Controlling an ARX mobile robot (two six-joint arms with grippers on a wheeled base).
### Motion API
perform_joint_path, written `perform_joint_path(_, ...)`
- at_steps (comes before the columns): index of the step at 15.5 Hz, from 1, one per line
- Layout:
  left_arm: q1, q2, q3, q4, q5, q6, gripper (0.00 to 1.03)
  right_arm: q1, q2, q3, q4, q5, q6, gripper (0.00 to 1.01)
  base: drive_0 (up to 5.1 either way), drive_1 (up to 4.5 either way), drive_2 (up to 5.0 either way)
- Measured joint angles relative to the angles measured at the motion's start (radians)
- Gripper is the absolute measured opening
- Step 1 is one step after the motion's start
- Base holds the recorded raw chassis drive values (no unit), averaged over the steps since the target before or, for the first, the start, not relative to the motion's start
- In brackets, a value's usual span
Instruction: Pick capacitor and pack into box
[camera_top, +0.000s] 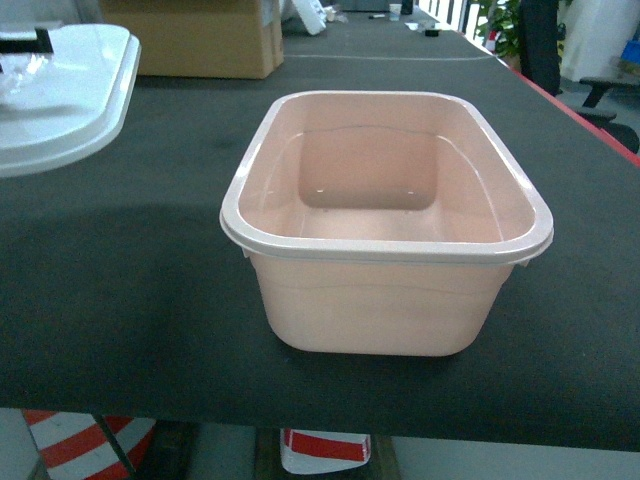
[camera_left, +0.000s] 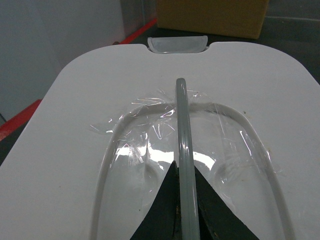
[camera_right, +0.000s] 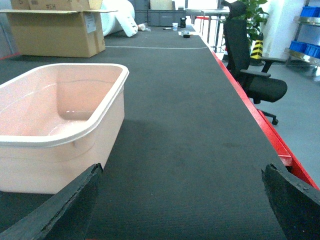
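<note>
Closest to me, my left tool (camera_left: 186, 210) pinches the grey handle bar (camera_left: 182, 125) of the white lid (camera_left: 75, 125). Right tool (camera_right: 180, 210) hangs spread beside the pink box (camera_top: 385, 300), which sits open mid-desk (camera_top: 120, 300)

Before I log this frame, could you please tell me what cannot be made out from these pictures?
- Capacitor: in no view; the box looks empty.
- Left claw: cut off by the left wrist view's bottom edge; its tips flank the lid's grey handle bar, actual grip unclear.
- Right claw: only spread tips show in the right wrist view; absent from the head view.
- Lid: cropped by the head view's left edge.
</note>
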Motion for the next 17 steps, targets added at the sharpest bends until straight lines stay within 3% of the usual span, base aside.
perform_joint_path(3,-0.135,-0.103,0.045,-0.131,-0.128,0.019,0.02,0.0,0.0,0.0,0.0,0.0,0.0,0.98,0.0,0.0,0.0)
perform_joint_path(8,-0.45,-0.063,0.182,-0.193,-0.318,0.026,0.02,0.0,0.0,0.0,0.0,0.0,0.0,0.98,0.0,0.0,0.0)
perform_joint_path(9,-0.501,-0.025,0.211,-0.204,-0.343,0.025,0.02,0.0,0.0,0.0,0.0,0.0,0.0,0.98,0.0,0.0,0.0)
perform_joint_path(10,-0.599,0.06,0.283,-0.236,-0.395,0.006,0.02,0.0,0.0,0.0,0.0,0.0,0.0,0.98,0.0,0.0,0.0)
perform_joint_path(11,-0.653,0.106,0.327,-0.255,-0.423,-0.013,0.02,0.0,0.0,0.0,0.0,0.0,0.0,0.98,0.0,0.0,0.0)
perform_joint_path(17,-0.745,0.168,0.371,-0.316,-0.49,-0.114,0.02,0.0,0.0,0.0,0.0,0.0,0.0,0.98,0.0,0.0,0.0)
